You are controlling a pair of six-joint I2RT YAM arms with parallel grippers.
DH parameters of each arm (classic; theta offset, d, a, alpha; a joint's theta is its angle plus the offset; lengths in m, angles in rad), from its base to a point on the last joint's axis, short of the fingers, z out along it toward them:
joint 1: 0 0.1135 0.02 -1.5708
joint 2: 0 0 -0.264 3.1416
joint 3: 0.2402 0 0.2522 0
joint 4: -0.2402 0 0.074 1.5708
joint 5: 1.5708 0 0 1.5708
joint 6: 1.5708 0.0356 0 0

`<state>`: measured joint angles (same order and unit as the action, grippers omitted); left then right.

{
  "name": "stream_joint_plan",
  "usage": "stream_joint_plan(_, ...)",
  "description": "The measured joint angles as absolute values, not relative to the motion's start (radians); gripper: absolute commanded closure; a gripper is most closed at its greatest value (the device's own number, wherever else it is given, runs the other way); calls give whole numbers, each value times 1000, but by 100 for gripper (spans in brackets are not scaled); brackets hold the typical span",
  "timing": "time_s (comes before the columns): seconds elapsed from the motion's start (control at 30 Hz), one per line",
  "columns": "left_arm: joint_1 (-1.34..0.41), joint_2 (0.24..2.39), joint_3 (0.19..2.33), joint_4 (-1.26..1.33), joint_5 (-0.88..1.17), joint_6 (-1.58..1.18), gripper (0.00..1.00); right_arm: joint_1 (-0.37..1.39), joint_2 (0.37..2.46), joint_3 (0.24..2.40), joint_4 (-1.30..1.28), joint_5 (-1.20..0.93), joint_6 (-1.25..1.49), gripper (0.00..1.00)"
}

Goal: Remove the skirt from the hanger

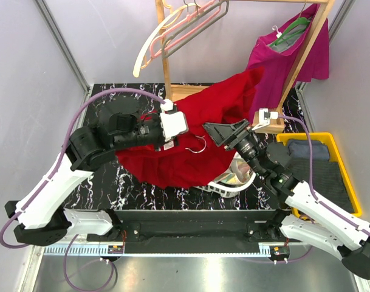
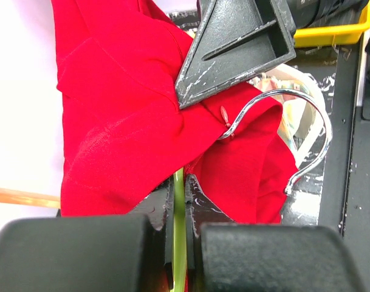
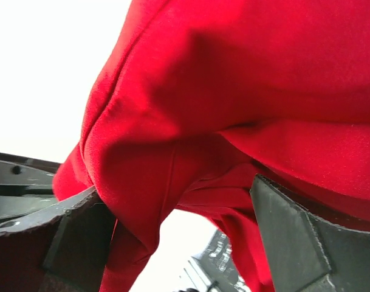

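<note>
Left gripper (image 2: 180,188) clamps the green hanger (image 2: 179,243), mostly buried in skirt (image 2: 112,121); right gripper (image 3: 178,237) gapes wide around cloth.

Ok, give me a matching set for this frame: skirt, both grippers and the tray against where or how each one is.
1 red skirt
2 left gripper
3 right gripper
4 yellow tray

A open, red fabric between its jaws
B shut on a thin green hanger bar
C far right of the scene, dark cloth inside
D heaped in the middle of the scene

Pairs: 1-D, 2-B, 3-A, 4-C
</note>
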<state>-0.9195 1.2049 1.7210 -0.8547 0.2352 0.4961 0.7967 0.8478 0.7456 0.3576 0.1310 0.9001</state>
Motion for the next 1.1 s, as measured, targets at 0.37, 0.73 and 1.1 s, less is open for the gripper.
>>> stream_joint_plan(0.37,-922,1172,1695,-859,261,506,100,774,860,795,555,-27,943,7)
stream_joint_plan(0.73,-916,1171,1686,-871,289,508,100,773,838,838,425,17,929,34)
stream_joint_plan(1.1,-883,1171,1678,-860,287,508,96,752,926,939,368,89,912,100)
